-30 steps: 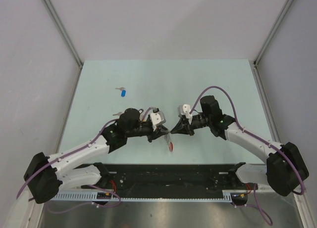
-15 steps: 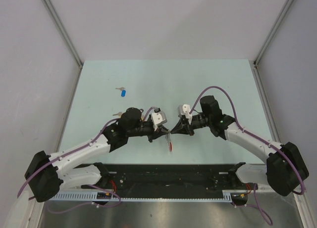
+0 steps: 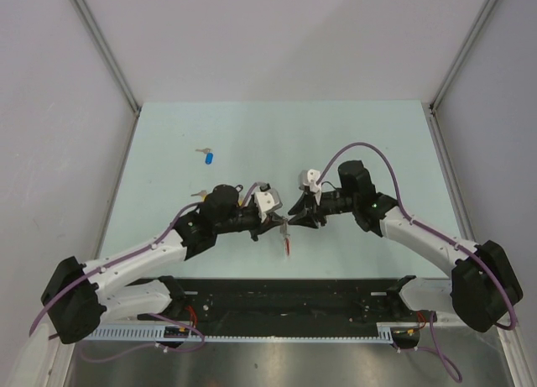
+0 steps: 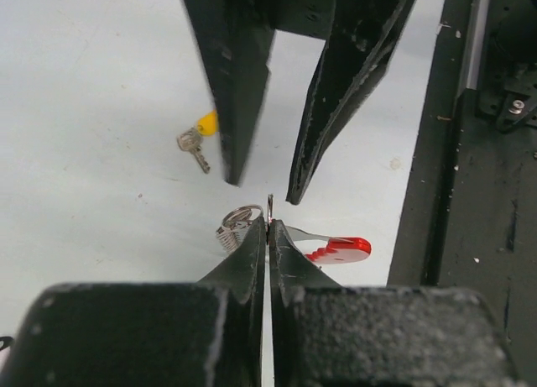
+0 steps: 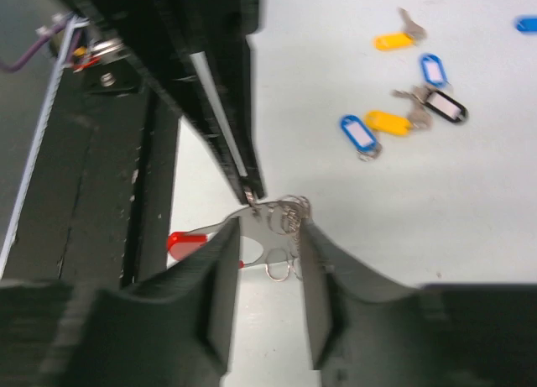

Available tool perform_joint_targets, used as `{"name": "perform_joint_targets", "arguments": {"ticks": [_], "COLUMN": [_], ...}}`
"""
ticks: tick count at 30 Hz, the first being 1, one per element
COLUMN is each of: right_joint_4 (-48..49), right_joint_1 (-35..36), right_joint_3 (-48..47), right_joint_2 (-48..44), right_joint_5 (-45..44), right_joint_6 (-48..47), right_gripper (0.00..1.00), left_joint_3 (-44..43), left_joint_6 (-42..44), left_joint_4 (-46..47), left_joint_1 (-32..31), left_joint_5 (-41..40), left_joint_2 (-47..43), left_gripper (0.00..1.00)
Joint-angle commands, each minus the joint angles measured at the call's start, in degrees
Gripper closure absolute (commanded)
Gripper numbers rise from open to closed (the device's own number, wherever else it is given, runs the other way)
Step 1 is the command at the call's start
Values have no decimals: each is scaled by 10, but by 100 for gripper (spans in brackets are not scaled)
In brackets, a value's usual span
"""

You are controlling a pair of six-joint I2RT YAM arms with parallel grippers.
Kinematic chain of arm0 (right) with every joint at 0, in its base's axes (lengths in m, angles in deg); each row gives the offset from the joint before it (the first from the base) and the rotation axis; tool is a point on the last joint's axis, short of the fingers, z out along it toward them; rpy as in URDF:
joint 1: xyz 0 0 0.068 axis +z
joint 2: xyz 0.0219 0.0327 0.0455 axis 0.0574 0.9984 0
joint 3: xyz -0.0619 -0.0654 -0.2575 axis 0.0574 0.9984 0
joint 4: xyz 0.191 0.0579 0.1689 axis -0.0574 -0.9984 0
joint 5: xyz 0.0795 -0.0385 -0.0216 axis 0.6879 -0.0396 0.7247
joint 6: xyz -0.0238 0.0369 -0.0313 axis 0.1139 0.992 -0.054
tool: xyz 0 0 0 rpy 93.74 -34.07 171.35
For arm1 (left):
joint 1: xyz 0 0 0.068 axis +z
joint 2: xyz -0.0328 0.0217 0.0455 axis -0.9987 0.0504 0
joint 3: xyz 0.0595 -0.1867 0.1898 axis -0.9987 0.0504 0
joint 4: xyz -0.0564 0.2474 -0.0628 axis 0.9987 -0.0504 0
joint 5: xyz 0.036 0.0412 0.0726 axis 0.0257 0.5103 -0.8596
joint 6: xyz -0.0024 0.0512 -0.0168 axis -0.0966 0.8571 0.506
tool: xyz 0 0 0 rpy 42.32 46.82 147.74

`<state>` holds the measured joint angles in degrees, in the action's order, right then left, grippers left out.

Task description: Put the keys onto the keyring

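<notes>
The keyring hangs between both grippers well above the table. Its red plastic arc (image 4: 340, 249) points toward the near edge and also shows in the top view (image 3: 289, 246). My left gripper (image 4: 269, 223) is shut on the thin metal edge of the keyring, next to the grey coiled loop (image 4: 237, 225). My right gripper (image 5: 267, 236) is open, its fingers on either side of the keyring's metal plate (image 5: 267, 223) and small rings. Several keys lie on the table beyond: yellow (image 5: 394, 41), blue (image 5: 358, 135) and dark (image 5: 445, 107) tags.
A lone blue-tagged key (image 3: 209, 157) lies far left on the table. A yellow-tagged key (image 4: 197, 137) lies just past the right fingers. The black base rail (image 3: 285, 295) runs along the near edge. Grey walls enclose the table.
The right wrist has shifted slightly left and away from the near edge. The left gripper has just closed on the keyring, which sits at about the same height.
</notes>
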<state>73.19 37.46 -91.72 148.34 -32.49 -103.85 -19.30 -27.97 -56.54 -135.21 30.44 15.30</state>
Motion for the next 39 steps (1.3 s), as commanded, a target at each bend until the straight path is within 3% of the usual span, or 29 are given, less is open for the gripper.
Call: {"name": "perform_joint_targets", "arguments": {"ticks": [1,5,12,15,20,26,39], "right_joint_4": [56,50,-31,-19,107,187,221], "right_joint_1": [-6,-20,-39,-38,-38,-37,-37], "right_joint_3": [-23,-23,-22,-13,48,97,111], "right_joint_2": [-18,-28,14,38,65,93,151], "right_joint_5": [-104,-244,-438,-450,-469,-479,-475], "right_joint_6": [108,201,229,229,248,242,247], "right_gripper": [57,54,47,50,61,66,76], "left_joint_3": [33,59,92,92,100,101,99], "left_joint_6": [-24,-48,-64,-71,-77,-82,-84], "left_joint_4": [72,105,146,142,145,143,148], "left_joint_1": [-2,-2,-1,-1,-1,-1,-1], "left_joint_5": [-34,-68,-109,-120,-126,-122,-116], "left_joint_2": [-27,-40,-67,-75,-89,-89,-76], "left_gripper": [100,99,100,100,100,99,100]}}
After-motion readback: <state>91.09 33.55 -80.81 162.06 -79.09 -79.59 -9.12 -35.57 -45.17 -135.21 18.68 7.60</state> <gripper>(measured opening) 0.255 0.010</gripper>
